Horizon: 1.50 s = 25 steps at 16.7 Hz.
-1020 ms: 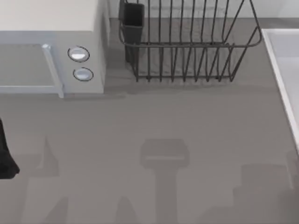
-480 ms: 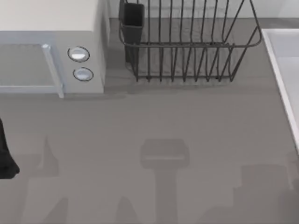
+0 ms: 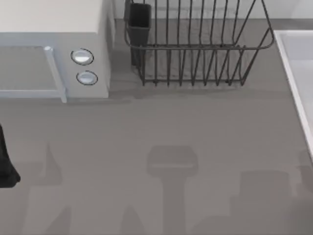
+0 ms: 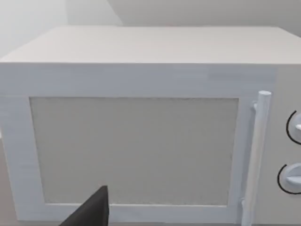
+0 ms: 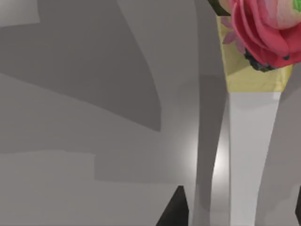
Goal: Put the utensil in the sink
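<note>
On grey table (image 3: 161,127): microwave (image 3: 49,49), dish rack (image 3: 195,49), sink (image 3: 298,73).

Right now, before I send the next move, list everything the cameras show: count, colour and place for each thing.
microwave: one, white, two round knobs, far left of the table, door shut; the left wrist view faces its door.
dish rack: one, dark wire, far middle of the table, with a dark cup-like holder at its left end.
sink: one, pale grey-white basin with a raised rim, at the table's right edge.
flower: one, pink, on something yellow, seen in the right wrist view at the top end of a pale handle-like strip.
table: one, grey, with shadows across the near part.
left arm: dark part at the table's left edge.
right gripper: dark finger tip in its wrist view.
</note>
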Each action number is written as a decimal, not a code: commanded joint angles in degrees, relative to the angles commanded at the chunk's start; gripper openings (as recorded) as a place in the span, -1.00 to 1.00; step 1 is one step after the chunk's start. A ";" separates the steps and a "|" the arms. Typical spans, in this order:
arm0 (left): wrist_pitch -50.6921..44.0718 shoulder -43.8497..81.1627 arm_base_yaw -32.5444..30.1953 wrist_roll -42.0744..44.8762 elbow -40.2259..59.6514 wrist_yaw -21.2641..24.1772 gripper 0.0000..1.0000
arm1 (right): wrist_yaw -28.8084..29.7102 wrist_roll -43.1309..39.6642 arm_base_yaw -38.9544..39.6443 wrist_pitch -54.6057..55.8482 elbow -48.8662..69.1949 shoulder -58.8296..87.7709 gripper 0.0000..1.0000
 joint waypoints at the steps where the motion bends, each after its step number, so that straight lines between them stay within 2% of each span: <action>1: 0.00 0.00 0.00 0.00 0.00 0.00 1.00 | -0.01 -0.02 -0.03 -2.78 1.65 -1.04 -1.00; 7: 0.00 0.00 0.00 0.00 0.00 0.00 1.00 | -0.03 -0.24 0.09 -18.44 10.50 -6.69 -1.00; 16: 0.00 0.00 0.00 0.00 0.00 0.00 1.00 | 0.02 -0.54 0.08 -20.95 14.87 -3.85 -1.00; 20: 0.00 0.00 0.00 0.00 0.00 0.00 1.00 | 0.12 -1.77 0.07 -25.63 28.26 7.37 -1.00; 25: 0.00 0.00 0.00 0.00 0.00 0.00 1.00 | 0.30 -2.60 0.02 -34.14 57.10 27.62 -1.00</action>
